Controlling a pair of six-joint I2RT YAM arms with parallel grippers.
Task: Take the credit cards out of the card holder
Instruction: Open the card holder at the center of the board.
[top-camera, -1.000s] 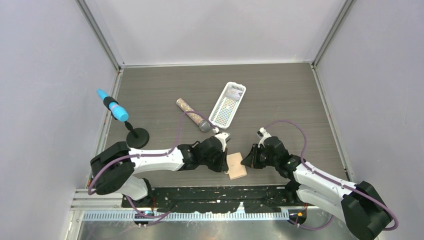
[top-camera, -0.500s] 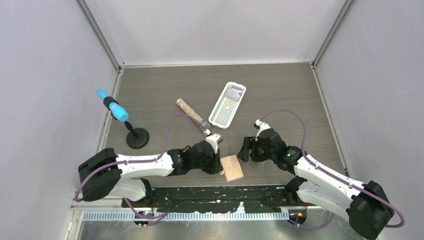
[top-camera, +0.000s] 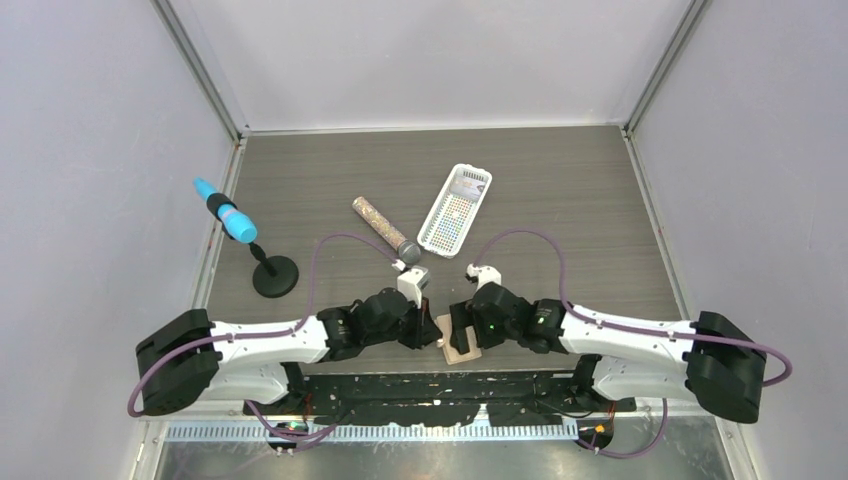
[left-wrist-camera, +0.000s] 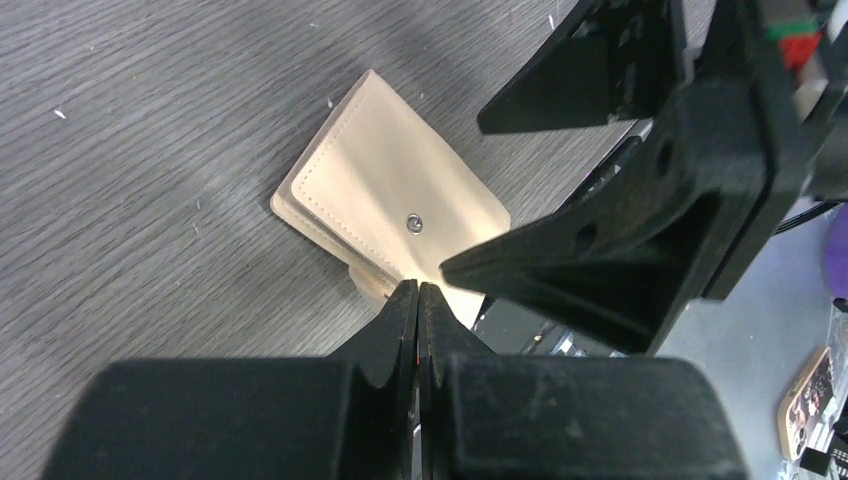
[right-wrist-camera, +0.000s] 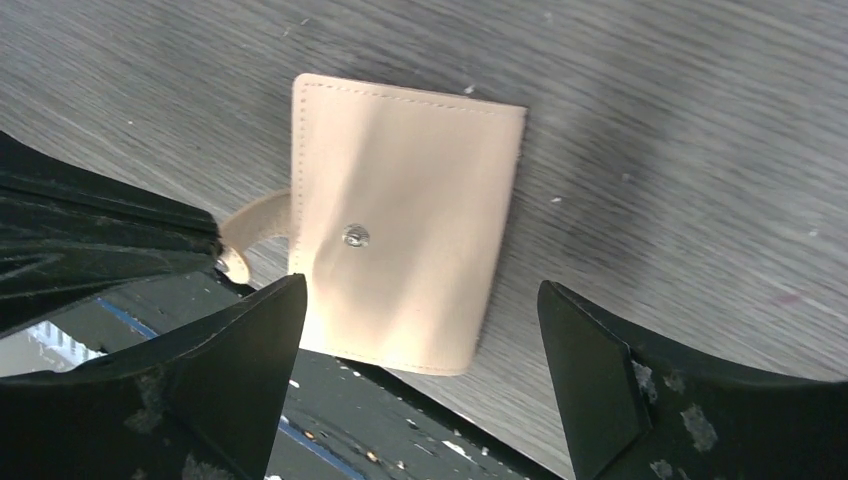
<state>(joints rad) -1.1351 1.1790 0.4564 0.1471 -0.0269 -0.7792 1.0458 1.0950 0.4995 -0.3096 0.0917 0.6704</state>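
The tan card holder (top-camera: 462, 347) lies folded shut at the table's near edge, snap stud up, all its corners short of the edge (right-wrist-camera: 400, 240) (left-wrist-camera: 395, 190). The credit cards are hidden inside it. My left gripper (top-camera: 428, 331) (left-wrist-camera: 417, 288) is shut, its tips at the end of the holder's little tab (right-wrist-camera: 252, 222). I cannot tell whether the tab is pinched or only touched. My right gripper (top-camera: 462, 327) (right-wrist-camera: 420, 290) hangs wide open just over the holder, one finger on either side, touching nothing.
A white slotted basket (top-camera: 455, 208) and a glittery tube (top-camera: 385, 230) lie further back mid-table. A blue marker on a black stand (top-camera: 240, 235) sits at the left. The table edge and black rail (right-wrist-camera: 420, 420) run close by the holder.
My right gripper has opened and swung left over the holder. The left arm has drawn back leftward, and the holder has slid a little to the left.
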